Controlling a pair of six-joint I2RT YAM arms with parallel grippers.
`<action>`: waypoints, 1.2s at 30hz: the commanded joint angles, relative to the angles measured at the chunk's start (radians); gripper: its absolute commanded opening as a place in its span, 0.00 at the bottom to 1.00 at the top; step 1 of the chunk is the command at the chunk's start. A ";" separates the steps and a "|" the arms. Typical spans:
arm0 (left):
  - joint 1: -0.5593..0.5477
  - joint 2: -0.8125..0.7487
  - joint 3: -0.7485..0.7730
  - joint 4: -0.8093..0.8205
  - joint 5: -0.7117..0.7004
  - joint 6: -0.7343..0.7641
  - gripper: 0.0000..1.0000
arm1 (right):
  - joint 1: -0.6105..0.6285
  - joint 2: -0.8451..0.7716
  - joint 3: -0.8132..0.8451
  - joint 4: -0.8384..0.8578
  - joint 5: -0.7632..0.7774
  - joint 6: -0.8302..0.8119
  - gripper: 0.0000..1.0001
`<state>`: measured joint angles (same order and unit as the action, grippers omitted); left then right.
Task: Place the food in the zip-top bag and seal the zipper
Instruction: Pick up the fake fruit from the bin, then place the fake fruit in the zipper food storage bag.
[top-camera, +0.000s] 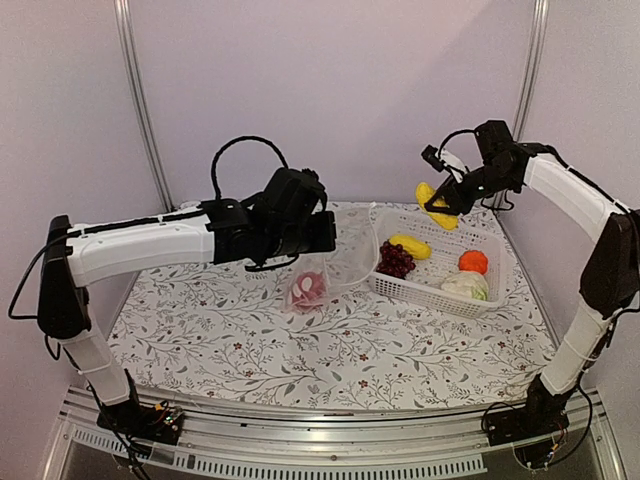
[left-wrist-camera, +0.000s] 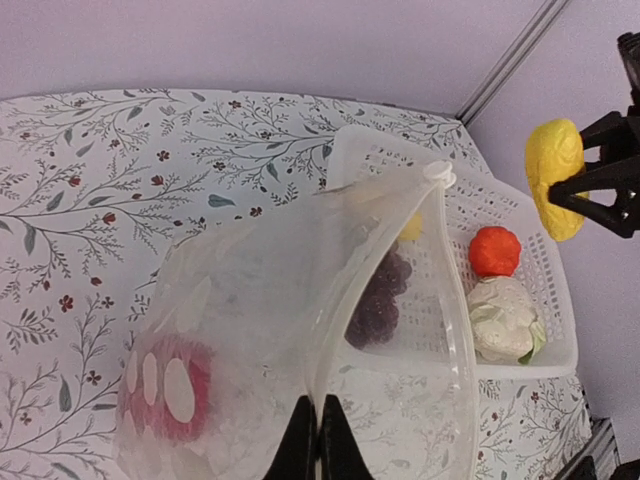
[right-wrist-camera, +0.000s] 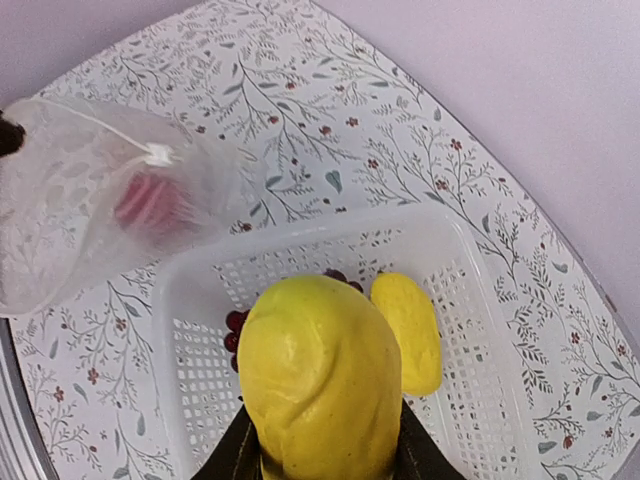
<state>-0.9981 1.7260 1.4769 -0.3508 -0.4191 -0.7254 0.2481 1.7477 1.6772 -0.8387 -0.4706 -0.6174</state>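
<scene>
Over a floral desk (top-camera: 250, 350) ringed by lilac walls (top-camera: 330, 90), the left gripper (left-wrist-camera: 318, 432) pinches the bag (left-wrist-camera: 250, 320), the right gripper (top-camera: 445, 200) clamps 1 yellow piece (right-wrist-camera: 320, 380) above the basket (top-camera: 480, 300).

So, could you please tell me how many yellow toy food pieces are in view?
2. One yellow piece is held in the right claw, raised over the white basket; the other lies inside it beside the grape bunch. No others show.
</scene>
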 joint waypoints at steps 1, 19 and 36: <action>0.016 0.020 0.033 -0.012 0.032 -0.009 0.00 | 0.004 -0.083 0.007 0.076 -0.396 0.211 0.05; 0.022 -0.008 0.028 0.029 0.085 -0.047 0.00 | 0.292 -0.165 -0.255 0.787 -0.577 0.551 0.11; 0.046 -0.069 -0.058 0.054 0.083 -0.084 0.00 | 0.299 -0.063 -0.293 0.875 -0.443 0.570 0.63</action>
<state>-0.9726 1.6962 1.4475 -0.3214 -0.3401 -0.7959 0.5426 1.7092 1.3914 0.0319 -0.9516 -0.0410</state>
